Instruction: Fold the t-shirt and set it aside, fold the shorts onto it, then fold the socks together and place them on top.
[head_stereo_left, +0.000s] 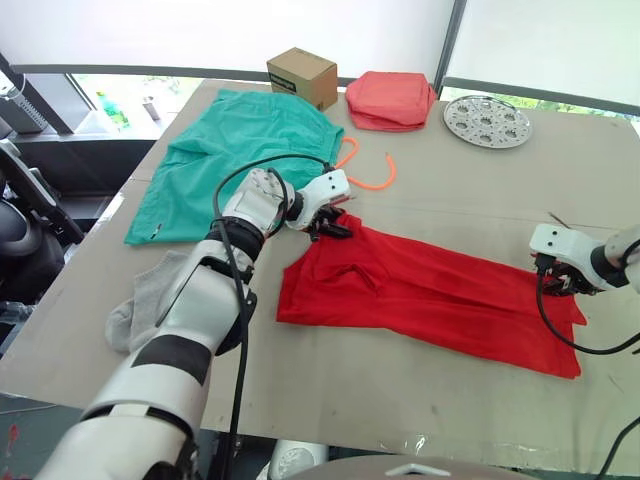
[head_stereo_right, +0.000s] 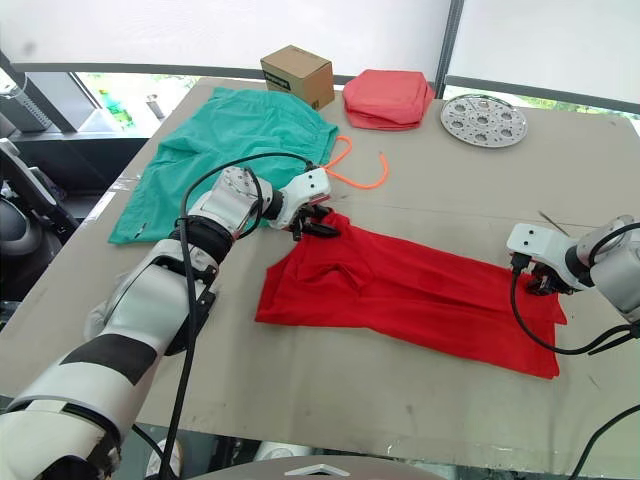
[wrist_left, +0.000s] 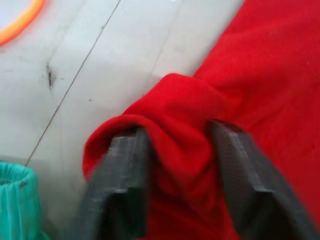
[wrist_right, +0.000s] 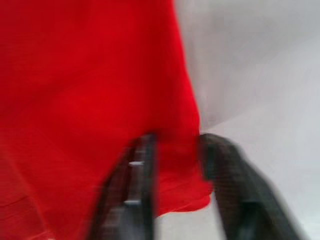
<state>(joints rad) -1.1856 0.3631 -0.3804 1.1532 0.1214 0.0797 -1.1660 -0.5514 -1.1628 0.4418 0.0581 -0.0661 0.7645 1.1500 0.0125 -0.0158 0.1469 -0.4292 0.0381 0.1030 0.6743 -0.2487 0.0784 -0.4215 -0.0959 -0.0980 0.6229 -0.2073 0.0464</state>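
Observation:
The red t-shirt (head_stereo_left: 430, 295) lies as a long folded band across the middle of the table (head_stereo_left: 470, 190). My left gripper (head_stereo_left: 333, 226) is closing on its far left corner, and red cloth bunches between the fingers (wrist_left: 125, 165). At the right end of the t-shirt, my right gripper (head_stereo_left: 558, 283) is closing on its edge, with fabric between the fingers (wrist_right: 140, 165). The teal shorts (head_stereo_left: 235, 150) lie flat at the back left, their orange drawstring (head_stereo_left: 377, 176) trailing to the right. The grey socks (head_stereo_left: 145, 295) rest near the left edge, partly behind my left arm.
A cardboard box (head_stereo_left: 302, 75), a folded coral-pink cloth stack (head_stereo_left: 392, 98) and a perforated metal disc (head_stereo_left: 487, 120) stand along the back of the table. The table's front edge runs just below the t-shirt.

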